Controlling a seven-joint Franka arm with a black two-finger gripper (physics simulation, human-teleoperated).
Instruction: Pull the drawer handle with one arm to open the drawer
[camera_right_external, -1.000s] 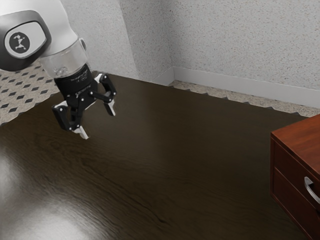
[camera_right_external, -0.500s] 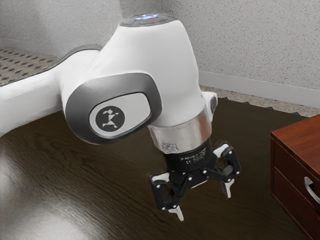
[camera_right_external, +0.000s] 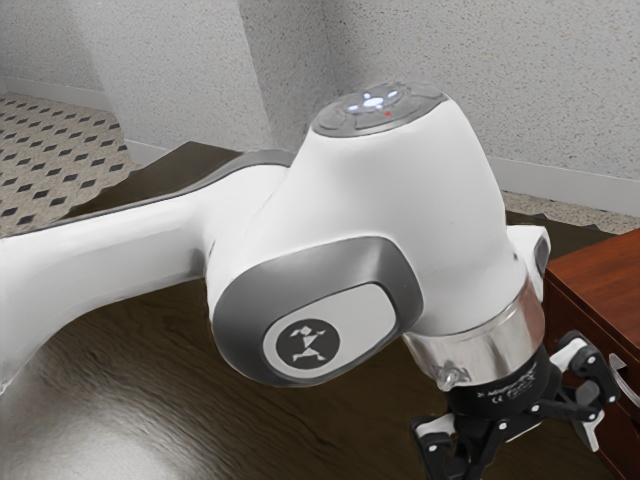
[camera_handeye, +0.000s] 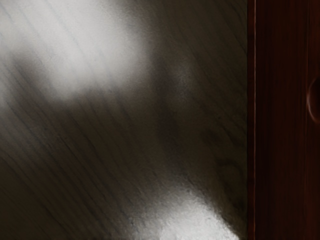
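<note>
In the exterior view's lower right the gripper (camera_right_external: 520, 455) hangs with jaws spread and empty, just beside the shut-looking drawer (camera_right_external: 560, 315) of the red-brown cabinet (camera_right_external: 605, 270), so I judge its handle (camera_right_external: 628, 380) not yet grasped and the whole pull left.

- The table (camera_right_external: 150, 400) is dark wood with a fine grain, polished enough to throw back broad pale glare
- The arm's shell (camera_right_external: 400, 200) looks like smooth, glossy white plastic, with a satin grey panel (camera_right_external: 300, 310) set into its side
- A bright metal ring (camera_right_external: 490, 335) at the wrist has a polished sheen
- The gripper (camera_right_external: 515, 440) is matt black
- The drawer cabinet (camera_right_external: 600, 270) at the right is reddish-brown wood, smooth and lightly glossy
- The wall (camera_right_external: 560, 80) looks speckled and rough
</note>
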